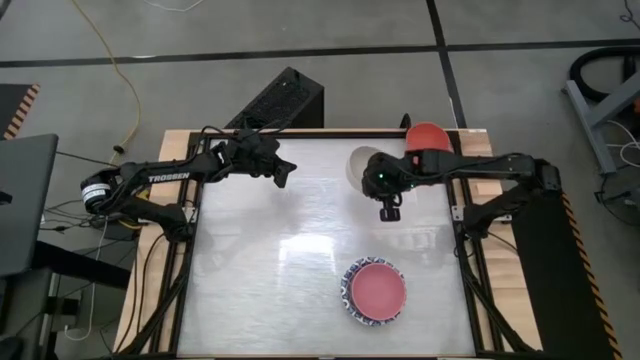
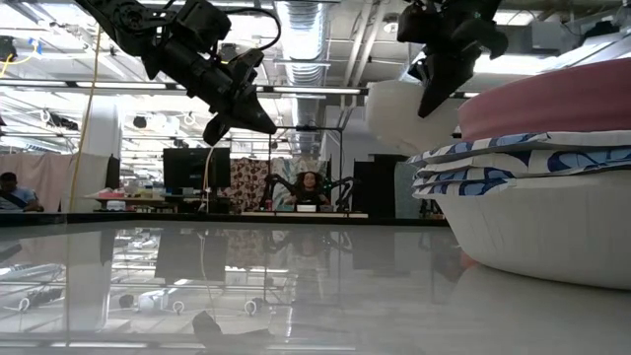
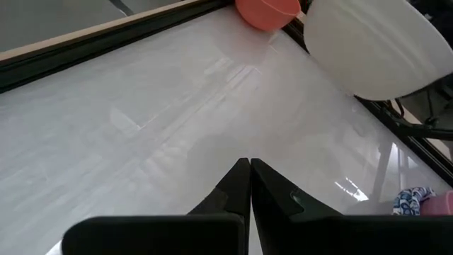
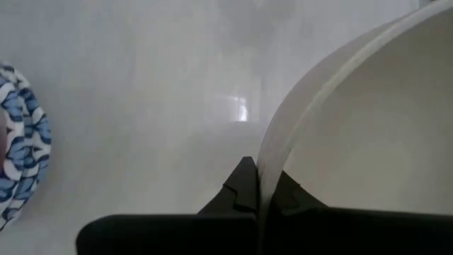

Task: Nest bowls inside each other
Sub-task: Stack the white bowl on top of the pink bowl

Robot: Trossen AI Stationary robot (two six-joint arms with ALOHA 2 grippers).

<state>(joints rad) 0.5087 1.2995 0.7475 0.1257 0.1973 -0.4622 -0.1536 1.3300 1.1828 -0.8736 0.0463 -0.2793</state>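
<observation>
A plain white bowl (image 1: 358,165) hangs above the far right part of the table, with my right gripper (image 4: 259,185) shut on its rim. In the low view this gripper (image 2: 428,104) points steeply down in front of the bowl (image 2: 399,113). A red bowl (image 1: 428,135) sits at the table's far right edge. Near the front stands a stack of blue-patterned bowls with a pink bowl on top (image 1: 377,290). My left gripper (image 1: 286,178) hovers shut and empty over the far left-middle of the table (image 3: 249,170). My right gripper pinches the white bowl's rim (image 4: 267,159) between its two fingers, one inside the bowl and one outside. The fingers slant down from the table's right side. The bowl is lifted clear of the table and hangs tilted, its hollow showing in the right wrist view.
The glossy white table top (image 1: 260,270) has bare room at left and middle. A wooden frame (image 1: 180,132) borders it. In the low view the stack (image 2: 532,197) fills the right side. A black box (image 1: 280,100) stands behind the far edge.
</observation>
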